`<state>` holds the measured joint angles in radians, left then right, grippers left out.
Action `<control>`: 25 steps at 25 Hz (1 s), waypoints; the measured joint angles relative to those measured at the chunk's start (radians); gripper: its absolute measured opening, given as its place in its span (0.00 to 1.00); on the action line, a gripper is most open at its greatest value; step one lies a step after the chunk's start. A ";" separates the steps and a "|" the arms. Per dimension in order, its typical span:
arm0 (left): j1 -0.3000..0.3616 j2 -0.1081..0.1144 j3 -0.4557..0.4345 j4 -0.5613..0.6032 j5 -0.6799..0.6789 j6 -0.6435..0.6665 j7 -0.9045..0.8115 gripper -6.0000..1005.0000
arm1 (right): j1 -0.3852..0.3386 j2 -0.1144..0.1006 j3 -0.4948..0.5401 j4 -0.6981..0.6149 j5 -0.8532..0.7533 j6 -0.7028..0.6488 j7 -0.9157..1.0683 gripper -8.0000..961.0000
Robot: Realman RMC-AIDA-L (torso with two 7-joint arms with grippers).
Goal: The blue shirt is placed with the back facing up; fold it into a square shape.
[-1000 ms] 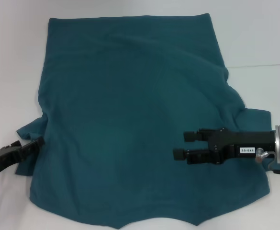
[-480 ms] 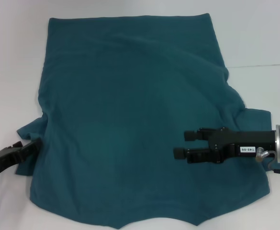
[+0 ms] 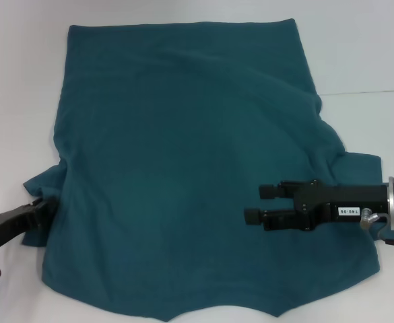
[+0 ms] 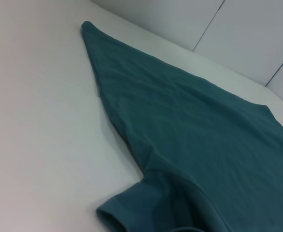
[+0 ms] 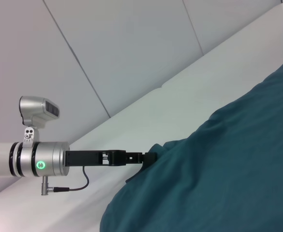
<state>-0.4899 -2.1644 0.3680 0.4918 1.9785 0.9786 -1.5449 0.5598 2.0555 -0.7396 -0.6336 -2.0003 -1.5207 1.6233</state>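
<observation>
My right arm reaches in from the right, level and pointing left, its silver wrist cuff at the right edge of the head view. My right gripper [image 3: 257,202] hangs over the near right part of the blue shirt [image 3: 183,155], with its two black fingers parted, one a little farther than the other, nothing between them. My left arm comes in low from the near left. My left gripper [image 3: 40,207] sits at the shirt's left sleeve, its black tips touching the cloth edge; I cannot tell how its fingers stand.
</observation>
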 joint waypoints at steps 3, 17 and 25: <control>-0.001 0.000 0.000 -0.001 -0.002 0.000 0.000 0.23 | 0.000 0.001 0.000 0.000 0.000 -0.001 -0.001 0.95; 0.002 0.005 -0.008 0.023 -0.007 -0.023 -0.004 0.04 | 0.000 0.002 0.005 0.000 0.000 0.001 -0.005 0.95; 0.016 0.024 -0.026 0.068 -0.007 -0.055 -0.016 0.03 | 0.005 0.005 0.005 0.000 0.005 0.002 -0.003 0.95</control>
<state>-0.4735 -2.1407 0.3419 0.5598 1.9710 0.9240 -1.5611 0.5647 2.0604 -0.7347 -0.6336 -1.9956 -1.5186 1.6198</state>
